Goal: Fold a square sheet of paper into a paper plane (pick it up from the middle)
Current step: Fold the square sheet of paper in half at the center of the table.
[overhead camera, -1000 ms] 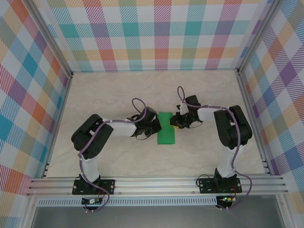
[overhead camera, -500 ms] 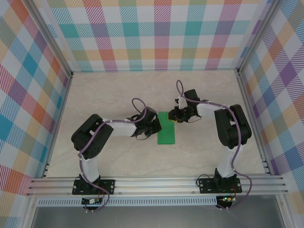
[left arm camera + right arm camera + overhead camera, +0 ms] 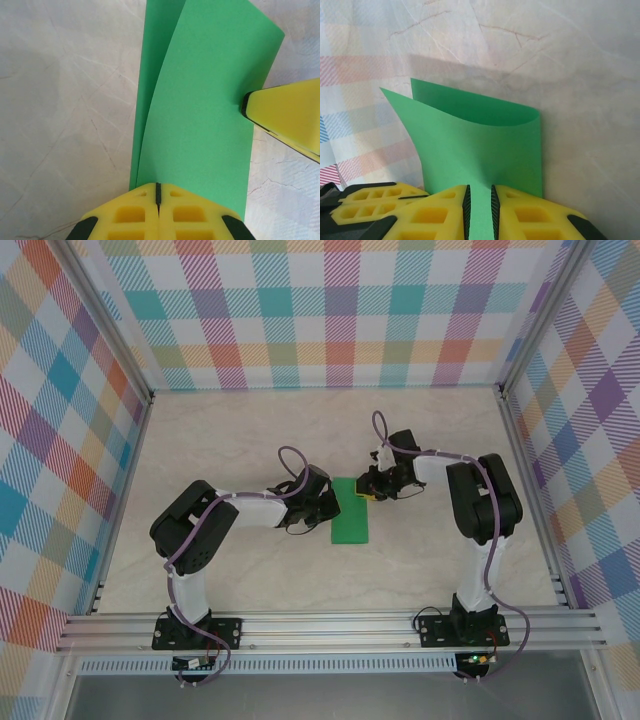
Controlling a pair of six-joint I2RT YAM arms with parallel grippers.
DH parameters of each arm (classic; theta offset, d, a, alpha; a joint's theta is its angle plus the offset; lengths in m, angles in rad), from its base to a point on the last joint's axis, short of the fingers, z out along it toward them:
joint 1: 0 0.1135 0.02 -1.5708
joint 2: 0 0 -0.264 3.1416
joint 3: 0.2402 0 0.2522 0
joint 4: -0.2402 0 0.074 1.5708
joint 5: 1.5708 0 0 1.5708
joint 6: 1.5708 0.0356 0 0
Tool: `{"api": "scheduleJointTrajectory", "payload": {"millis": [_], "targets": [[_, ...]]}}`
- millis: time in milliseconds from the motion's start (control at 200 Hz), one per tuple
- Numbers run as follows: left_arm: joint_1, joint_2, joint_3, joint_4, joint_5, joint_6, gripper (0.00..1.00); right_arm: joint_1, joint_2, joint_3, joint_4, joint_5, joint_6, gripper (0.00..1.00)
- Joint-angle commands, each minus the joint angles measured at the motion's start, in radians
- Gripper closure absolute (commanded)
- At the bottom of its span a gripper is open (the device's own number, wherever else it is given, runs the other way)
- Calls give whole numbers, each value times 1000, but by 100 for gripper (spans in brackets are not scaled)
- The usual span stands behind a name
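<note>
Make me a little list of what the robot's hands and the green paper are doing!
Paper: bright-green sheet of thin paper, doubled over in a loose, rounded fold, not pressed flat
Left gripper: shut on one edge of the paper
Right gripper: part open at the opposite edge
Surface: pale marbled table top
Plane: no pointed nose or wings yet

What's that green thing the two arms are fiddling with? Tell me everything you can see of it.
The sheet of paper is thin, plain bright green, folded over into a two-layer strip lying on the pale marbled table. The fold is not pressed flat: the upper layer bows up off the lower one. The left gripper, shut, has its tips at one edge; the right gripper, part open, has its tips near another edge.
</note>
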Motion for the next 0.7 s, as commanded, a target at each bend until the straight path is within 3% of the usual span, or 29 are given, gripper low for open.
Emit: {"api": "scheduleJointTrajectory", "payload": {"millis": [0, 310, 695], "targets": [[0, 35, -31, -139, -16, 18, 99, -10, 7, 67, -54, 1, -23, 79], [0, 40, -32, -144, -17, 19, 99, -12, 130, 135, -125, 62, -28, 78], [-2, 55, -34, -147, -19, 14, 100, -11, 117, 250, -215, 71, -48, 78]]}}
